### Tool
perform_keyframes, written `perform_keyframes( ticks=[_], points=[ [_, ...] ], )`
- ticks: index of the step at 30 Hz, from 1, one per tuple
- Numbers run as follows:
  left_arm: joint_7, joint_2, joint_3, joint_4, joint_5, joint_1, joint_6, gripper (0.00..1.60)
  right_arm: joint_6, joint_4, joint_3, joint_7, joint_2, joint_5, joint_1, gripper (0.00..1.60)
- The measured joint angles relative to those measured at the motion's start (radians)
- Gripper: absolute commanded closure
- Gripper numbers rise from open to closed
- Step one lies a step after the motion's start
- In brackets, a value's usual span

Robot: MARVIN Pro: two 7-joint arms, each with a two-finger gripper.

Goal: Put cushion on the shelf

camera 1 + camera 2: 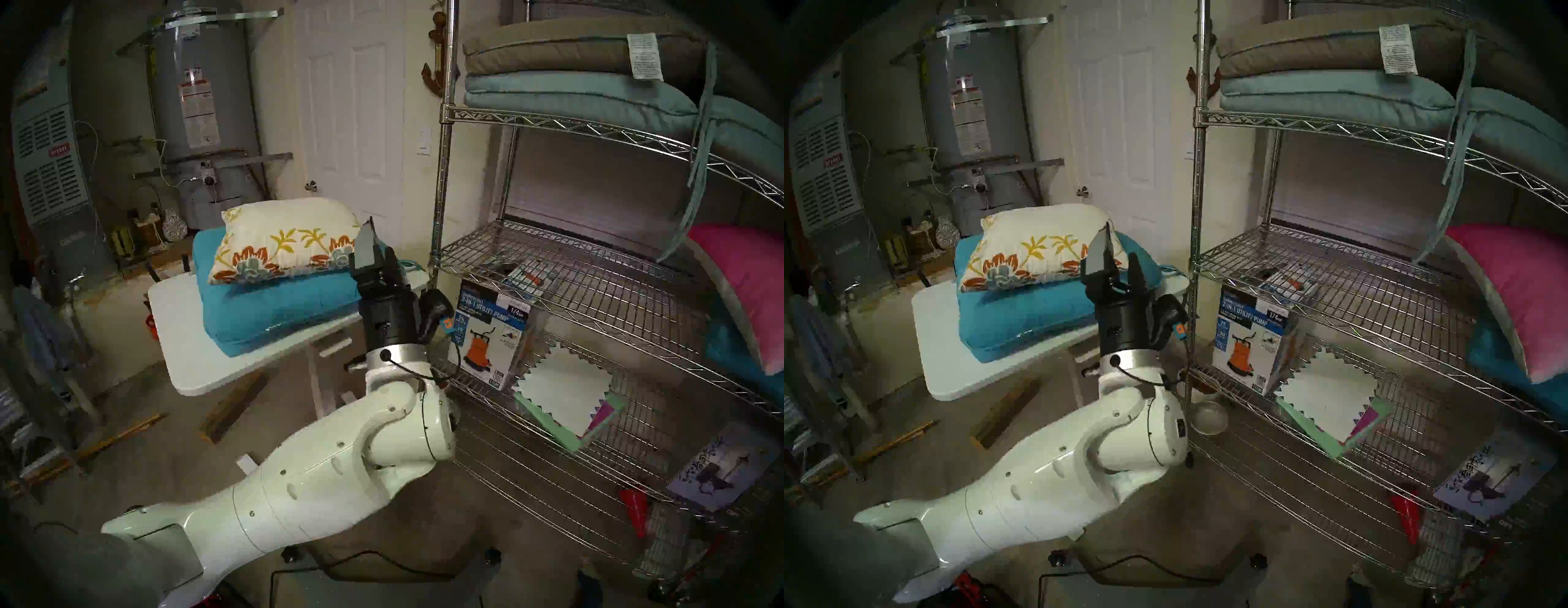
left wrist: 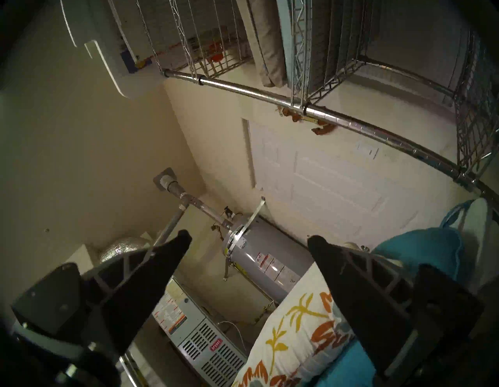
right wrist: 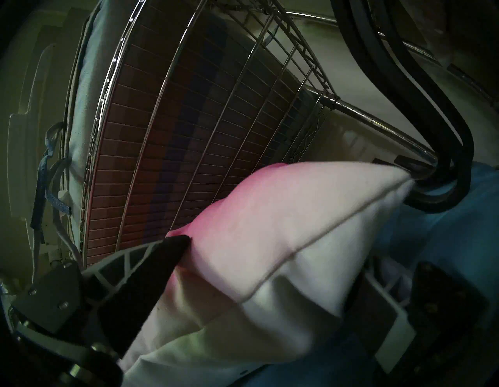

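The cream floral cushion lies on top of a teal cushion on a white table, left of the chrome wire shelf. My left gripper stands open at the floral cushion's right end. In the left wrist view the left gripper has nothing between its fingers, and one finger lies over the cushion. My right gripper is open inside the shelf, its fingers on either side of a pink-to-white pillow's corner.
The pink pillow leans at the right of the shelf's middle tier. Folded pads fill the tier above. A pump box and paper sheets sit lower. A water heater and a door stand behind the table.
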Motion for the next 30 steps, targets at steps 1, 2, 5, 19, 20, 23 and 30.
perform_keyframes(
  ticks=[1,2,5,19,20,23,30],
  points=[
    [0.000,0.002,-0.005,-0.003,0.001,0.006,0.000,0.00,0.000,0.000,0.000,0.000,0.000,0.000,0.000,0.00],
    [0.000,0.003,-0.010,-0.007,0.003,0.012,0.000,0.00,0.000,0.000,0.000,0.000,0.000,0.000,0.000,0.00],
    [0.000,0.008,-0.034,-0.019,0.006,0.037,0.000,0.00,0.001,0.000,0.000,0.000,0.000,0.000,-0.001,0.00],
    [-0.005,-0.017,-0.169,-0.041,-0.029,0.098,0.000,0.00,0.004,0.000,0.000,-0.001,0.000,0.001,-0.002,0.00],
    [-0.005,-0.022,-0.182,-0.040,-0.038,0.102,0.000,0.00,0.004,0.000,0.000,-0.001,0.000,0.001,-0.003,0.00],
    [-0.006,-0.037,-0.207,-0.035,-0.058,0.109,0.000,0.00,0.005,0.000,0.000,-0.001,0.000,0.001,-0.003,0.00],
    [-0.008,-0.074,-0.246,0.002,-0.104,0.114,0.000,0.00,0.006,0.000,0.000,-0.001,0.000,0.001,-0.004,0.00]
  ],
)
